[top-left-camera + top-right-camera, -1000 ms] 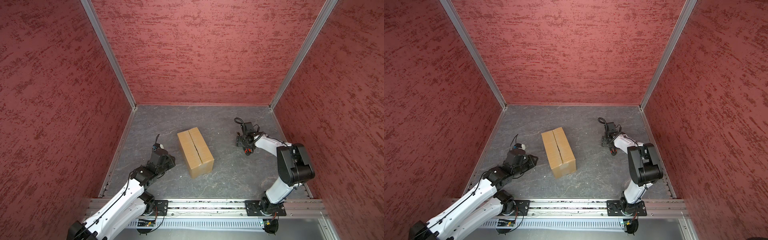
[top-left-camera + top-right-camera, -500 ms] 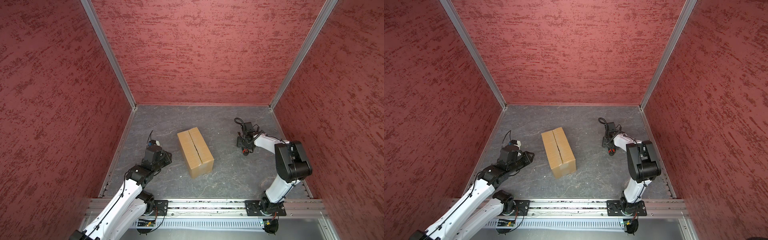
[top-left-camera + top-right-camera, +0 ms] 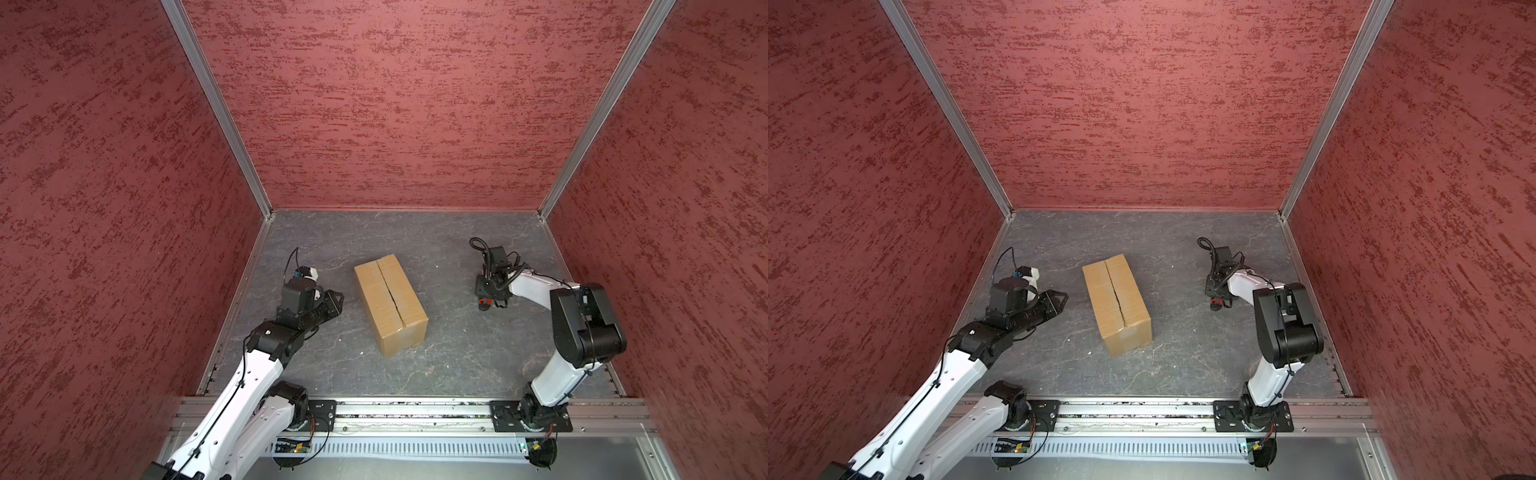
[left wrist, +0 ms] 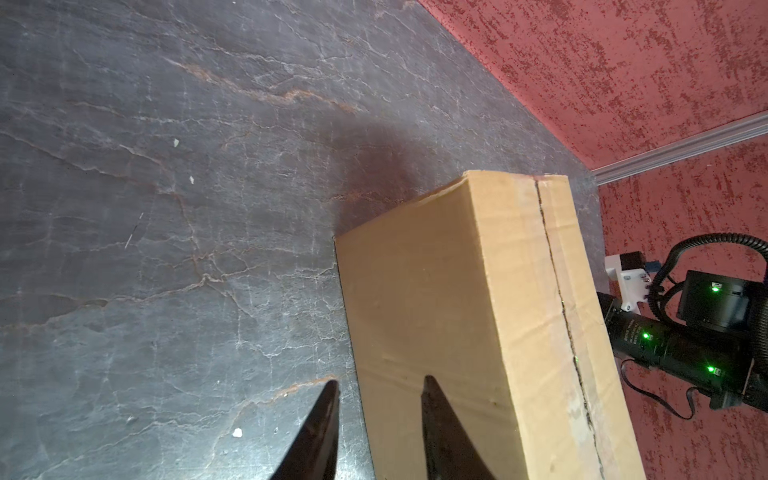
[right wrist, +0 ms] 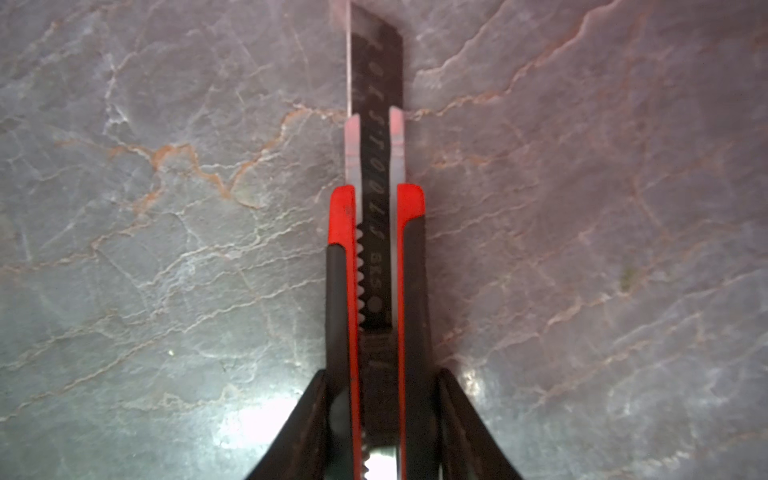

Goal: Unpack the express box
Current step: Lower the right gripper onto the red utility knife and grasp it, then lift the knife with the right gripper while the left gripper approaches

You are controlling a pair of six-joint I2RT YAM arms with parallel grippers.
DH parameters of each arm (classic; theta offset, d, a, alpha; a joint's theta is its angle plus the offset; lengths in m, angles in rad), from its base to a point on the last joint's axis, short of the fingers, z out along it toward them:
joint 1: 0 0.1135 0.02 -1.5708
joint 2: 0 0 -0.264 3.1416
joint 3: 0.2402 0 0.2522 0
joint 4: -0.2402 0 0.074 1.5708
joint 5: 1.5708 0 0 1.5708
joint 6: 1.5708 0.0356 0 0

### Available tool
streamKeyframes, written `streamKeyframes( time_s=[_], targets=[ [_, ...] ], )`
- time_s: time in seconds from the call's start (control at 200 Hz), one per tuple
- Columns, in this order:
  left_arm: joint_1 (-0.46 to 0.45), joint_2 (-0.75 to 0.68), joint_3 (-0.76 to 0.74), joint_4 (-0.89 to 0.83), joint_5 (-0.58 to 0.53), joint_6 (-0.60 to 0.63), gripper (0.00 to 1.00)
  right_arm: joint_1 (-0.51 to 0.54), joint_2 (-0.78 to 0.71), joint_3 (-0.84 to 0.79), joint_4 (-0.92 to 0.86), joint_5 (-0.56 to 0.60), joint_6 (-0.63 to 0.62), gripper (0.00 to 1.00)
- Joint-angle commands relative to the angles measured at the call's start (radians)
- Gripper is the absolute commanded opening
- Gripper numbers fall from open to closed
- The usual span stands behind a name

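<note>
The express box (image 3: 390,303) (image 3: 1116,303) is a plain brown carton lying shut mid-floor, its centre seam on top. My left gripper (image 3: 336,298) (image 3: 1062,298) hovers to its left and points at its long side. In the left wrist view the left gripper (image 4: 380,380) is open with nothing between its fingers, and the box (image 4: 457,311) is close ahead. My right gripper (image 3: 490,303) (image 3: 1219,302) is down at the floor, right of the box. The right gripper (image 5: 380,374) is shut on the handle of a red-and-black utility knife (image 5: 376,270), whose blade is extended over the floor.
Textured red walls (image 3: 395,104) close in the left, back and right sides. A metal rail (image 3: 415,415) with both arm bases runs along the front edge. The dark slate floor (image 3: 449,357) lies between the box and the walls. The right arm (image 4: 685,349) shows behind the box.
The right gripper has closed on the knife handle. The left arm has lifted its gripper, which now points at the box's side and has opened slightly.
</note>
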Motion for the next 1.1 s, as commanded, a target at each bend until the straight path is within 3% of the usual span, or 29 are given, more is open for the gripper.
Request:
streamKeyframes(
  time_s=[0.0, 0.306, 0.701, 1.092],
  targets=[
    [0.011, 0.026, 0.056, 0.029, 0.061, 0.048, 0.36, -0.003, -0.016, -0.035, -0.023, -0.042, 0.015, 0.28],
    [-0.015, 0.147, 0.198, 0.103, 0.222, 0.076, 0.48, 0.017, -0.135, -0.005, -0.100, -0.045, -0.011, 0.18],
    [-0.201, 0.407, 0.406, 0.207, 0.265, 0.114, 0.58, 0.157, -0.306, 0.182, -0.306, -0.049, -0.043, 0.16],
    [-0.323, 0.663, 0.517, 0.433, 0.357, 0.037, 0.56, 0.298, -0.398, 0.331, -0.405, -0.082, -0.067, 0.15]
  ],
)
